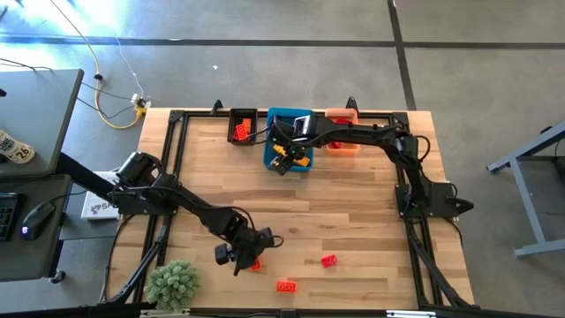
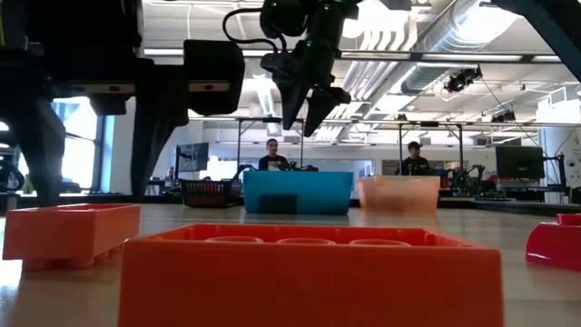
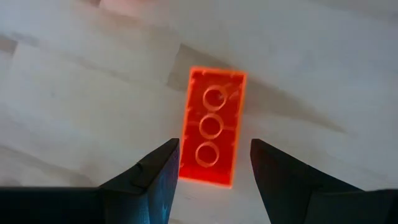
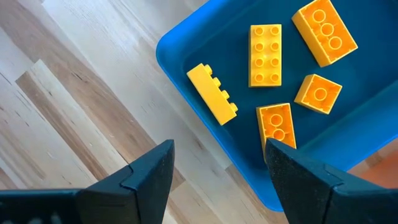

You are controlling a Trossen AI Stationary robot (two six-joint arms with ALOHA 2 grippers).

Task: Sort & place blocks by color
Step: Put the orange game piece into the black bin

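While the left gripper (image 1: 240, 257) hangs low near the table's (image 1: 353, 221) front edge, its fingers (image 3: 155, 174) stand apart on either side of an orange-red block (image 3: 212, 127) lying flat, not gripping it. Two more red blocks (image 1: 328, 261) lie along the same front edge. The right gripper (image 1: 281, 162) hovers over the near wall of the blue bin (image 4: 205, 37) at the back edge, fingers wide and holding nothing; five yellow-orange blocks (image 4: 265, 55) lie inside that bin. A black bin (image 1: 243, 116) with red blocks and an orange bin (image 1: 342, 146) flank it.
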